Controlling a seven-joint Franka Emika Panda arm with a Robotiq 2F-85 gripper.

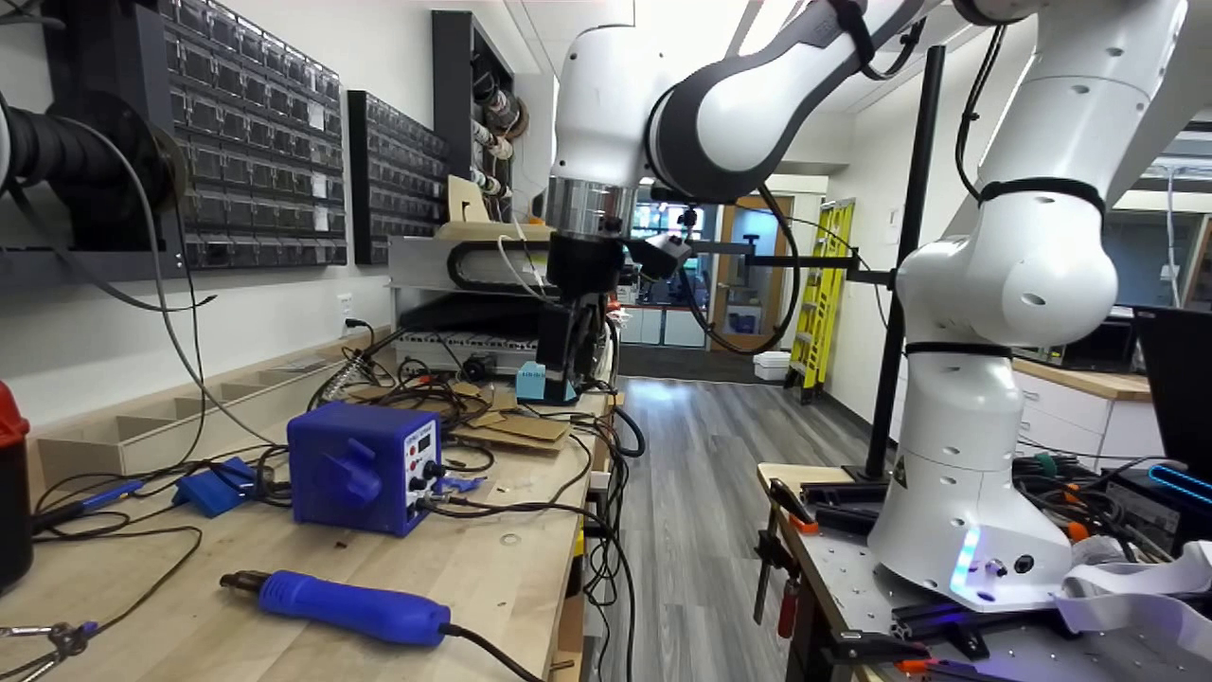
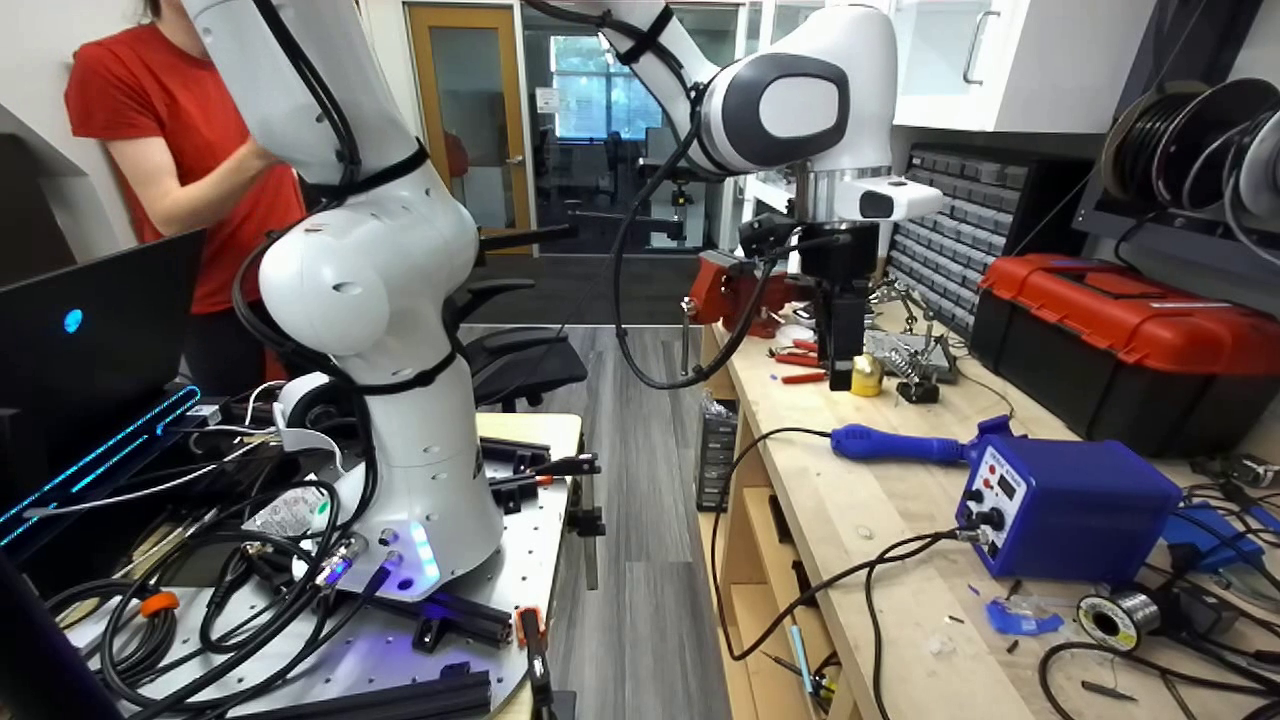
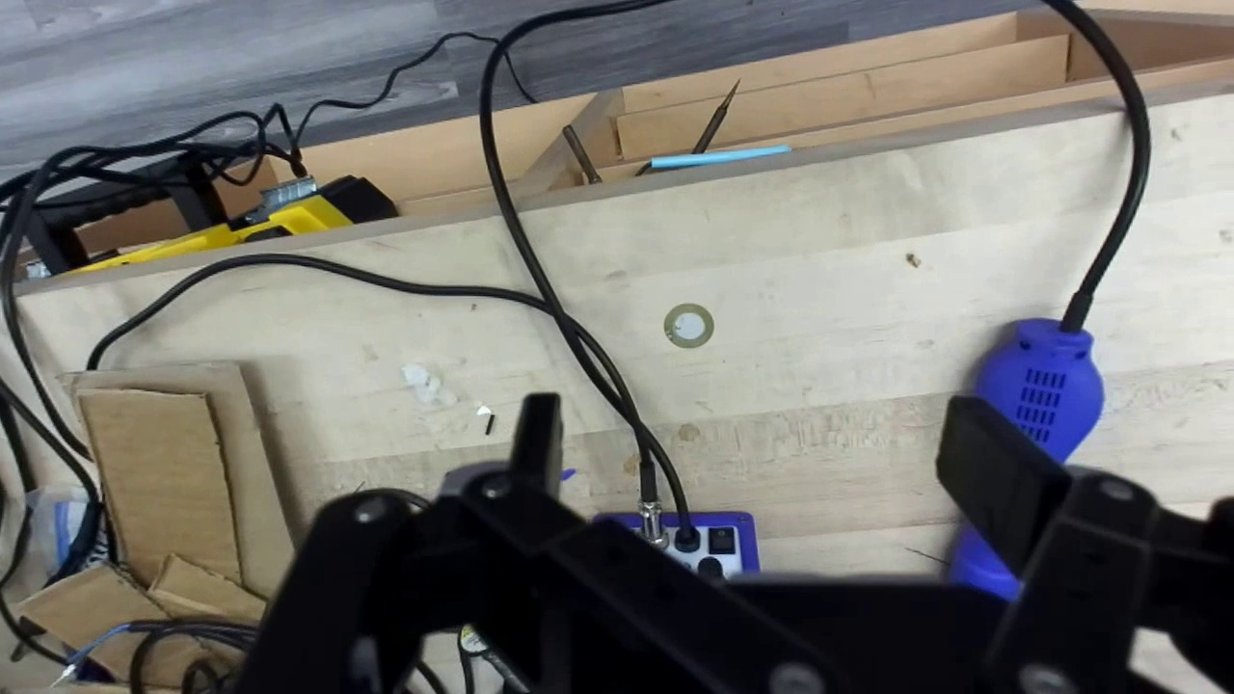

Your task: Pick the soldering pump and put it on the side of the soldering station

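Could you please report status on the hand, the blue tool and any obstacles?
Hand open over bench, nothing held. Blue tool lying on bench, apart from blue box. Black cord trailing from it, may snag.

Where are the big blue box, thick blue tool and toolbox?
Blue box (image 2: 1085,525), in an exterior view: side wall.
Blue tool (image 1: 346,607), in an exterior view: handle.
Toolbox (image 2: 1145,325), in an exterior view: red lid.

We count 1 deep-blue boxy soldering station (image 1: 365,469) w/ light panel, 1 bright-blue cylindrical soldering pump (image 1: 350,606) w/ dk tip, 1 wht robot arm (image 1: 1004,265), 1 blk two-finger gripper (image 3: 766,458). Also 1 red-lidded blk toolbox (image 2: 1125,345), 1 silver wire spool (image 2: 1125,612), 1 yellow ladder (image 1: 822,294), 1 person (image 2: 185,140) in red tee, 1 flat round disc (image 3: 689,326); in an exterior view, 2 dk wall racks (image 1: 256,142) w/ drawers. Blk cables (image 3: 1140,145): too tangled for us to tally.
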